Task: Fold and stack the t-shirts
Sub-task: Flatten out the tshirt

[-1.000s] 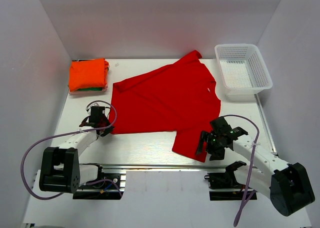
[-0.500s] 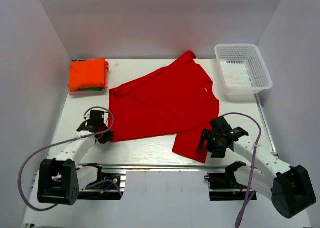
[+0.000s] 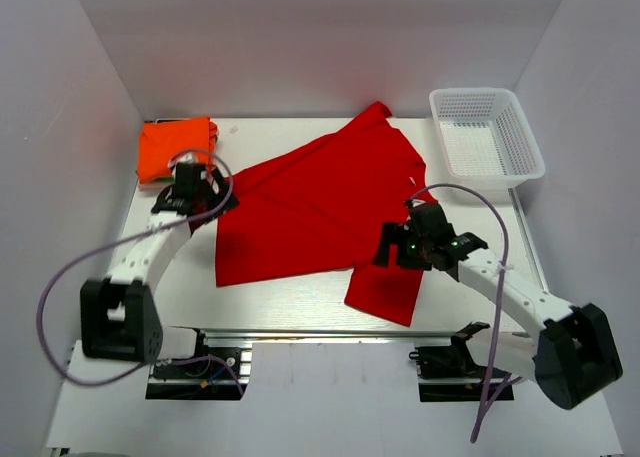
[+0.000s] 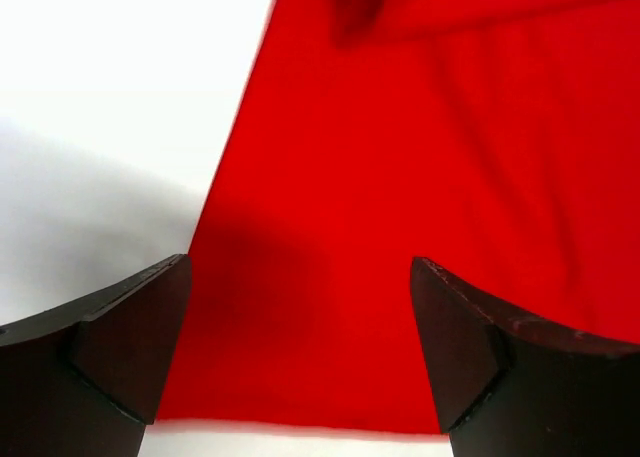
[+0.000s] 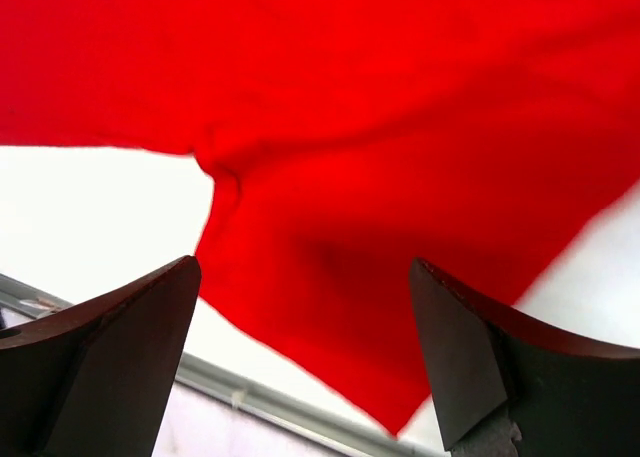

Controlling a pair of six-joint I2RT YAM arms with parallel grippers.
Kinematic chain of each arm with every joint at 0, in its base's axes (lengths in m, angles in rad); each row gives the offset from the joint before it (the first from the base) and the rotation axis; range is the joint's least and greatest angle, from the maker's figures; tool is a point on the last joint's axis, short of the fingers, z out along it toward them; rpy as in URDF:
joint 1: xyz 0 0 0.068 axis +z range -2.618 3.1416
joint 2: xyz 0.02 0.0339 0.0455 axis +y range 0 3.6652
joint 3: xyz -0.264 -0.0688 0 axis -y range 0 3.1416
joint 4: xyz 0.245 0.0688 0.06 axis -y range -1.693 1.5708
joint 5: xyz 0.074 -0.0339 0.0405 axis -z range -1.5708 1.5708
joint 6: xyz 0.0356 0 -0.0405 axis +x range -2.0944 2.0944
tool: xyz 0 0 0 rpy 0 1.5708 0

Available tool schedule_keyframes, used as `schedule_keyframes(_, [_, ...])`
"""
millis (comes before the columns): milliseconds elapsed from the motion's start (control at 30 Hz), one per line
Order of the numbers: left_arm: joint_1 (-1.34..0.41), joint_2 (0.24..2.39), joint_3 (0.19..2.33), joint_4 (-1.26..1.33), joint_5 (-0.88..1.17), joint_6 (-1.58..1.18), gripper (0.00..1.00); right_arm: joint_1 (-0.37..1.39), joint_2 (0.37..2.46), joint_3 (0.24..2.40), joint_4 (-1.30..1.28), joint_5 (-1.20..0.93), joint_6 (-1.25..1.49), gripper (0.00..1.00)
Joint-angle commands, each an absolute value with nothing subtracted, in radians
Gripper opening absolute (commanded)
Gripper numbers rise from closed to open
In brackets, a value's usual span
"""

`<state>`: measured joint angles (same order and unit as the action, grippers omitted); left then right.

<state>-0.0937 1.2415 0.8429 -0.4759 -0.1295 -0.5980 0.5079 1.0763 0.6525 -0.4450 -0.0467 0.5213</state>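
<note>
The red shirt (image 3: pixel 320 202) lies spread across the middle of the worktop (image 3: pixel 280 297), left jaws wide apart over its 9 o'clock edge, right jaws wide apart over its 5 o'clock sleeve, both seemingly holding nothing, a folded orange shirt (image 3: pixel 165 152) at 10 o'clock.

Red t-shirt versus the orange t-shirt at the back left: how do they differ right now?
The red t-shirt lies spread out, sleeves showing; the orange t-shirt is folded into a compact square. The red t-shirt covers the middle of the table, skewed; the orange t-shirt takes little room in the back-left corner. Both are plain, single-coloured cloth.
</note>
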Motion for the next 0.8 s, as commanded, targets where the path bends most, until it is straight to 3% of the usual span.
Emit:
schedule_keyframes(0, [-0.097,1.473,1.016,-0.333,-0.097,-0.405,1.0,0.523,1.175,0.698,-0.275,-0.113,0.428,0.9])
schedule_keyframes(133, [-0.08,1.729,1.218,-0.342,-0.113,-0.336,0.98,0.525,1.336,0.776,-0.252,-0.156,0.397,0.9])
schedule_keyframes(233, [-0.08,1.856,1.322,-0.333,-0.117,-0.325,0.84,0.52,1.379,0.776,-0.213,-0.158,0.388,0.9])
schedule_keyframes(367, [-0.08,1.925,1.376,-0.281,-0.028,-0.299,0.71,0.518,1.434,0.788,-0.19,-0.163,0.385,0.9])
schedule_keyframes(567, [-0.08,1.951,1.397,-0.296,-0.071,-0.308,0.51,0.515,1.488,0.759,-0.143,-0.187,0.414,0.9])
schedule_keyframes(767, [-0.08,1.97,1.428,-0.314,-0.081,-0.322,0.2,0.517,1.511,0.742,-0.097,-0.199,0.439,0.9])
